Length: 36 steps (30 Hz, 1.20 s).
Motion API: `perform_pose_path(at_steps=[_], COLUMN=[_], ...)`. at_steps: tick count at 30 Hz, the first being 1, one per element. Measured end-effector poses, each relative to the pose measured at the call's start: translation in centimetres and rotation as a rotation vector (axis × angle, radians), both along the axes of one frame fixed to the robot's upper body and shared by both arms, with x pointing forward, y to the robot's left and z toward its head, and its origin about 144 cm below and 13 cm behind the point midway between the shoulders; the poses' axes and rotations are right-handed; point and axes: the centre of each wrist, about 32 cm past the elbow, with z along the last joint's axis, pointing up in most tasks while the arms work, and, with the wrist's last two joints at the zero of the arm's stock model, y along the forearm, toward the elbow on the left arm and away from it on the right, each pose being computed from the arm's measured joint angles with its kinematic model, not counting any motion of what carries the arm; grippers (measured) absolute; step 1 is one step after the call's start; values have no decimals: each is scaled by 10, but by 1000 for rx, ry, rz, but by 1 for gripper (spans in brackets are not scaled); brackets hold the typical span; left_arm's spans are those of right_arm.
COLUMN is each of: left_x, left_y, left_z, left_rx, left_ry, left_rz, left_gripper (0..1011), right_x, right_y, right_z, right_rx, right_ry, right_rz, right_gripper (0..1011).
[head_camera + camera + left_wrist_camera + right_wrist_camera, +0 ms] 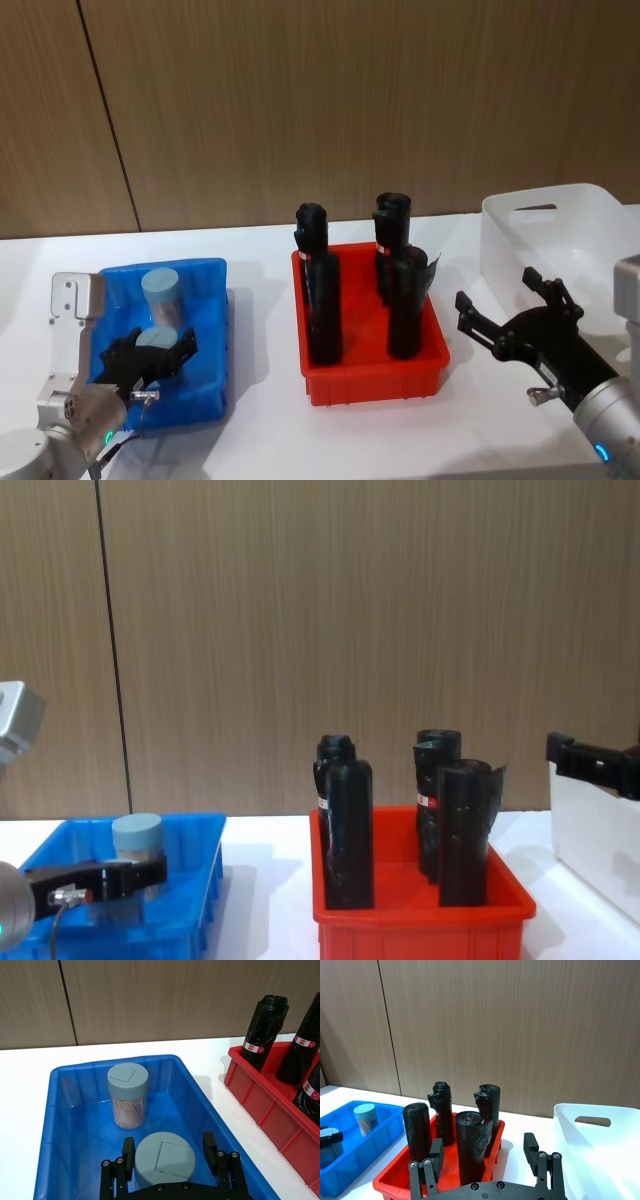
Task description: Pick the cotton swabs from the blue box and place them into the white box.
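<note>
Two cotton swabs jars with pale blue lids stand in the blue box (212,275) (62,1110) at the table's left. The far jar (162,292) (128,1091) stands free toward the back. The near jar (153,339) (165,1160) sits between the fingers of my left gripper (150,352) (168,1148) (100,880), which is open, with a small gap on each side. The white box (560,228) (605,1145) (600,835) stands at the far right. My right gripper (506,296) (483,1152) hovers open and holds nothing, in front of the white box and right of the red bin.
A red bin (370,385) (390,1175) (420,925) holding several tall black rolls (322,290) (265,1030) stands in the middle, between the blue and white boxes. Bare white table lies in front of the bins. A wooden wall panel rises behind the table.
</note>
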Motion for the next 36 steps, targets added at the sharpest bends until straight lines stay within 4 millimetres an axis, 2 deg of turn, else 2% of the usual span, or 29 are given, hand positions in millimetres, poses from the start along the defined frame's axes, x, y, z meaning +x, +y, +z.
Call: perform_pose_path(at_steps=[1,4,9,19,36], left_x=[0,2,2,0,-9], left_y=[0,1,1,-1,-16], left_z=[0,-1,0,17,72], left_rx=[0,5,16,69,100], left_ry=[0,2,3,-29,-156], left_rz=[-2,-11,-17,-43,-196], left_gripper=[880,757,671,670,670], right_x=[0,0,0,0,0], right_y=[0,0,0,0,0], right_z=[0,0,0,0,0], right_rx=[0,0,0,0,0], right_ry=[0,0,0,0,0], right_rz=[0,0,0,0,0], right_gripper=[1002,1001,1002,1002,1001])
